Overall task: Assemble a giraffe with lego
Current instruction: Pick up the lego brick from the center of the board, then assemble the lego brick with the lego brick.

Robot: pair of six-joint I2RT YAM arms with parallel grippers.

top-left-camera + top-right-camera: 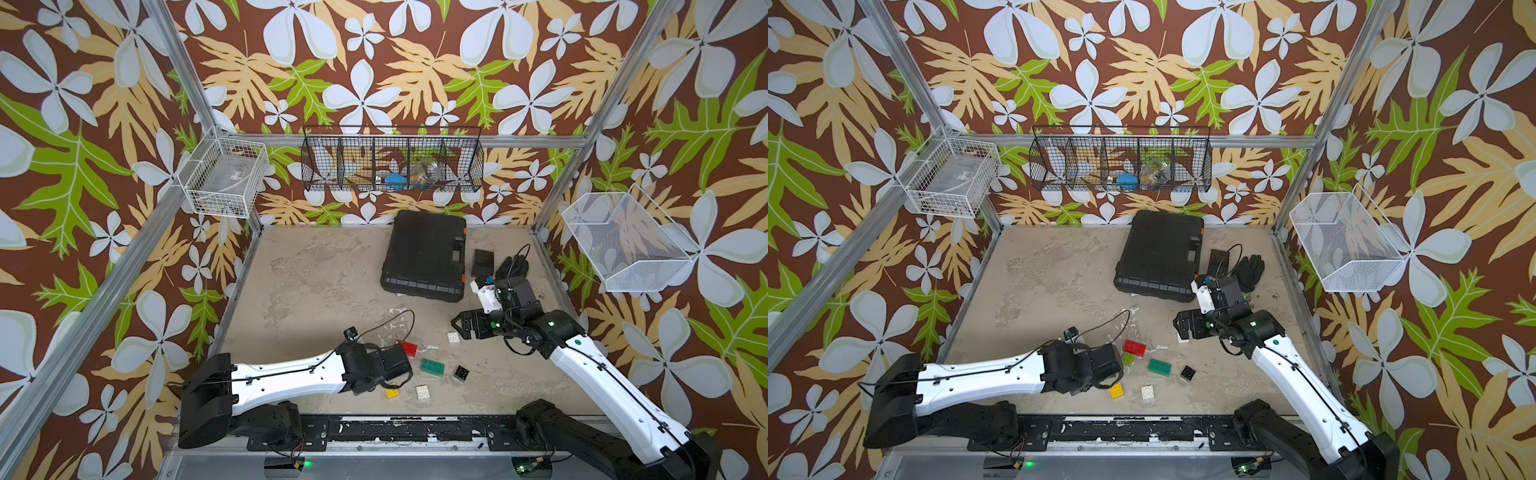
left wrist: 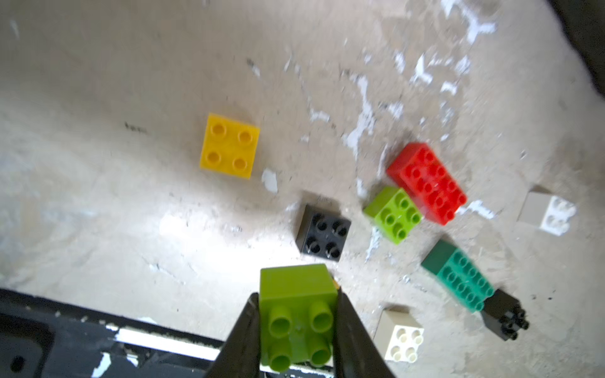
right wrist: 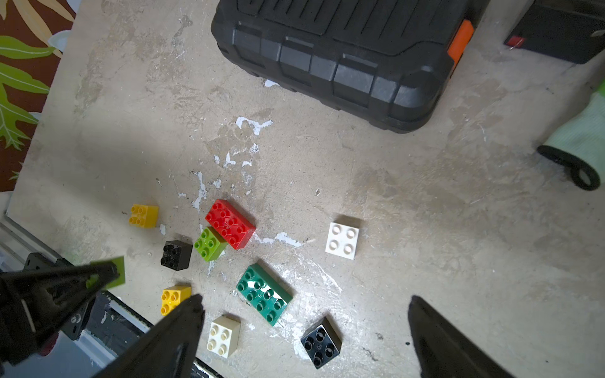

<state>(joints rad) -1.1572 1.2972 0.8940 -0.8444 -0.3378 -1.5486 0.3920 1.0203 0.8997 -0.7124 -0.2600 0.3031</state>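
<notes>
Left wrist view: the left fingers (image 2: 240,343) are seen clenched on a lime green brick (image 2: 296,314), which is gripped by two opposite sides with its studs turned toward the camera. Just beyond their tips a black brick (image 2: 322,233) is found on the table (image 2: 114,81), and a yellow brick (image 2: 230,145) farther beyond it. The rest of the lego (image 1: 1160,365) is spread loose between the left fingers and the right fingers (image 3: 435,340). A red brick (image 2: 427,183) is touched along one side by a second lime brick (image 2: 393,214). A dark green brick (image 2: 458,275) is laid just beside another black brick (image 3: 320,342), the two apart. A cream brick (image 2: 399,338) and a second yellow brick (image 3: 175,297) are placed nearer the left fingers. The right fingers are spread wide and released, with nothing gripped. In a top view a white brick (image 1: 454,337) is seen closest to them. A black case (image 3: 343,49) and a glove (image 3: 582,131) are set well beyond their tips.
</notes>
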